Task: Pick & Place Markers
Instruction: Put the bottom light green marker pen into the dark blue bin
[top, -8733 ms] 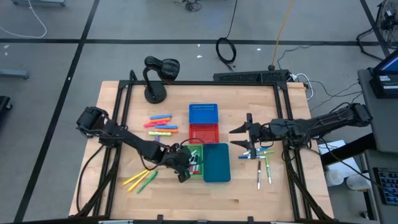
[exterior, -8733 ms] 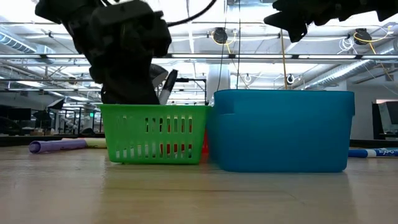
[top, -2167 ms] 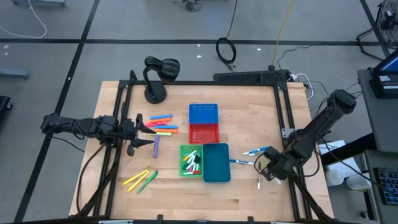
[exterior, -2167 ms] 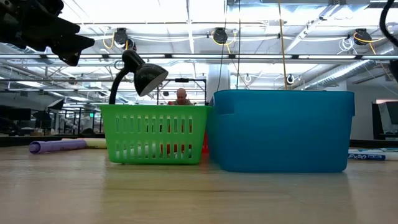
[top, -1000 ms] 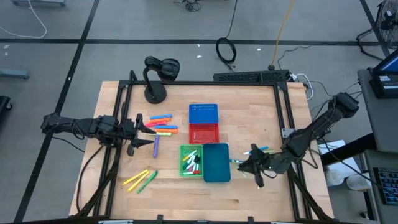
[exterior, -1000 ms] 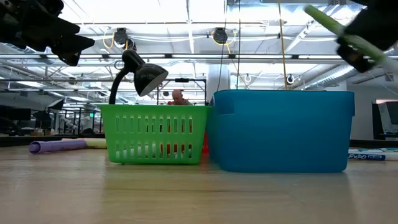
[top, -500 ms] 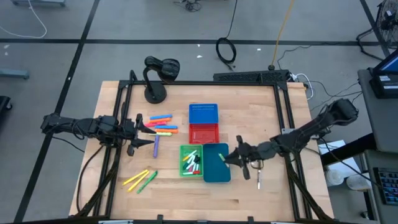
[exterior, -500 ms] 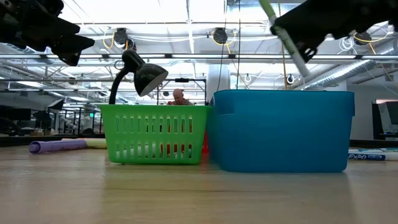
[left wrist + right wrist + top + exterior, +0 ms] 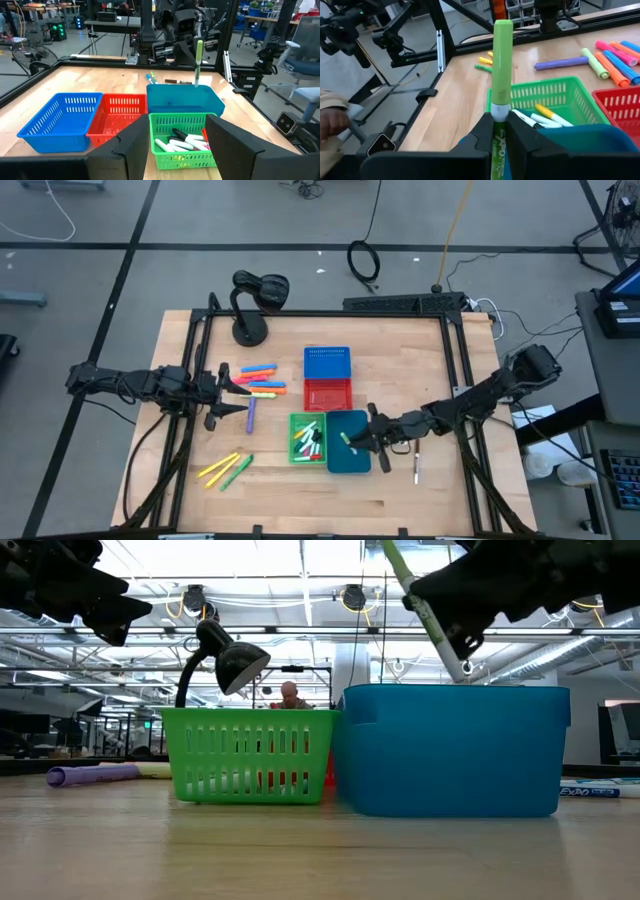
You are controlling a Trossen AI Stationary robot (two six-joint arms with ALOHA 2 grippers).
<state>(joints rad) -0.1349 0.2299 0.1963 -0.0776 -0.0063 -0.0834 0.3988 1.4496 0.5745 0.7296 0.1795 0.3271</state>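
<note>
A wooden table [image 9: 400,340] carries four small bins at its middle. Take the red bin [image 9: 327,393] as the marker: the blue bin [image 9: 327,364] sits touching it on the far side, the green basket [image 9: 303,451] and the teal bin [image 9: 348,452] sit side by side just on its near side. Off toward the far left corner stands a black desk lamp [image 9: 251,298]. Beyond the green basket, in the room behind, there looks to be a person [image 9: 289,695].

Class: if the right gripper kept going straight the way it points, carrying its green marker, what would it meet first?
Likely the green basket: the right gripper, holding the green marker, points across the teal bin towards it, though its height is unclear.
</note>
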